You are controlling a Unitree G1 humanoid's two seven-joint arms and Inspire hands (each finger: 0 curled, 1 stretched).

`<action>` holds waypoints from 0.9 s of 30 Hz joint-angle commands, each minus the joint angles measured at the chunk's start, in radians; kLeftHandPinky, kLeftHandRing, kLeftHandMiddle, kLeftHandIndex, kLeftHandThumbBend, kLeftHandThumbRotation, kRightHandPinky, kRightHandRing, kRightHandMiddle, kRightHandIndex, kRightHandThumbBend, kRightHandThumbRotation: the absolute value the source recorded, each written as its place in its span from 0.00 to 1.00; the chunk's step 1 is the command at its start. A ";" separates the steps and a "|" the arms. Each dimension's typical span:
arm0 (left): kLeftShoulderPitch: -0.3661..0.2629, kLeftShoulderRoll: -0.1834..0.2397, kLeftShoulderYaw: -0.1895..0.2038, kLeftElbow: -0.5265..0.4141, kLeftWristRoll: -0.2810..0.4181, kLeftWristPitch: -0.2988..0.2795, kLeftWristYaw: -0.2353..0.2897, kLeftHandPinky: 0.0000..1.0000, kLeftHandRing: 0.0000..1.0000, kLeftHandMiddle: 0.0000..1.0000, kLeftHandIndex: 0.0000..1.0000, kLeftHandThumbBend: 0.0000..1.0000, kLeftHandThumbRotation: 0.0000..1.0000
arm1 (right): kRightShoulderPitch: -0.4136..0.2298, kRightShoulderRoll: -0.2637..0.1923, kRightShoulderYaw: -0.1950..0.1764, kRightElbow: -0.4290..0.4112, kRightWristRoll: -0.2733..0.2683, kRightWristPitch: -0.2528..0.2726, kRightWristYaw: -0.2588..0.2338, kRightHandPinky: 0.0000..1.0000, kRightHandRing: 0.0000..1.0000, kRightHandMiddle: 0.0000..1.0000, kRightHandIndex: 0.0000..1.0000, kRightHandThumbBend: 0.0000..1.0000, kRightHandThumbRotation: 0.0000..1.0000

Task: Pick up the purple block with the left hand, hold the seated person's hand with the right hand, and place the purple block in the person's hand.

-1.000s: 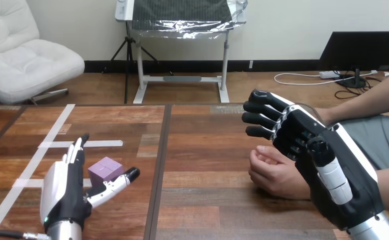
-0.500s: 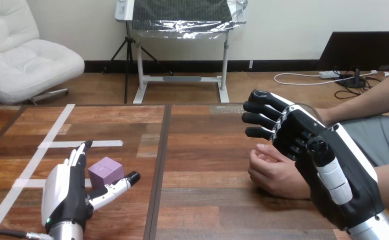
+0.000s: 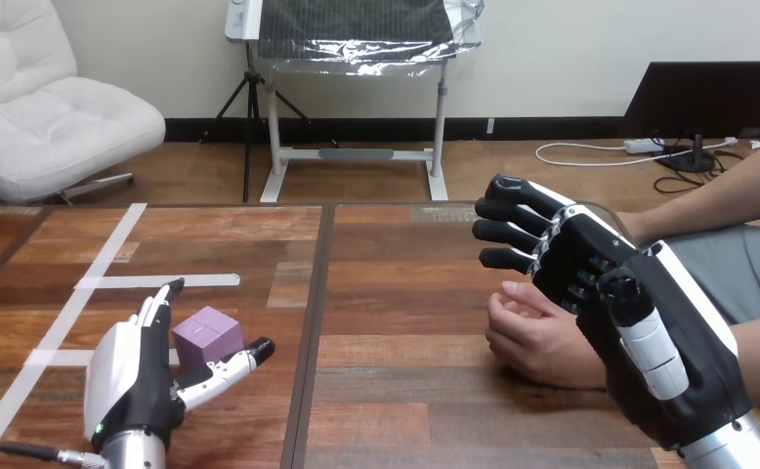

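1. Purple block (image 3: 207,335): sits on the wooden table (image 3: 396,244), left part, in the gap between the left hand's fingers and thumb; we judge it not yet lifted
2. Left hand (image 3: 132,376): released; palm on edge, fingers straight along the block's left side, thumb stretched across its near side; we cannot tell whether either touches it
3. Person's hand (image 3: 537,337): resting on the table at the right, loosely curled, empty, well apart from the block
4. Right hand (image 3: 615,303): released; raised over the person's hand, fingers spread and slightly bent, none curled round it
5. Progress, as we judge it: early; grasp, hold, carry and placing all remain
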 commanded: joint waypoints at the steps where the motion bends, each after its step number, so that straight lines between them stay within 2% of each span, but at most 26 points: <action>1: -0.092 0.031 -0.021 0.021 0.022 -0.004 0.022 0.98 0.96 0.94 0.91 0.93 0.49 | -0.054 -0.004 -0.023 -0.025 0.007 -0.021 -0.001 0.81 0.85 0.86 0.86 0.91 0.85; 10: -0.115 0.034 -0.028 0.058 0.011 -0.002 0.026 0.96 0.95 0.93 0.90 0.94 0.48 | -0.054 -0.008 -0.023 -0.026 0.004 -0.022 0.001 0.82 0.85 0.86 0.86 0.91 0.86; 19: -0.133 0.029 -0.025 0.077 -0.004 0.005 0.020 0.88 0.94 0.93 0.90 0.92 0.46 | -0.055 -0.008 -0.023 -0.024 0.006 -0.025 0.004 0.82 0.85 0.86 0.87 0.90 0.86; 27: -0.147 0.027 -0.026 0.089 -0.010 0.021 0.016 0.85 0.92 0.92 0.89 0.91 0.46 | -0.056 -0.009 -0.021 -0.028 0.013 -0.017 0.005 0.82 0.86 0.86 0.87 0.90 0.85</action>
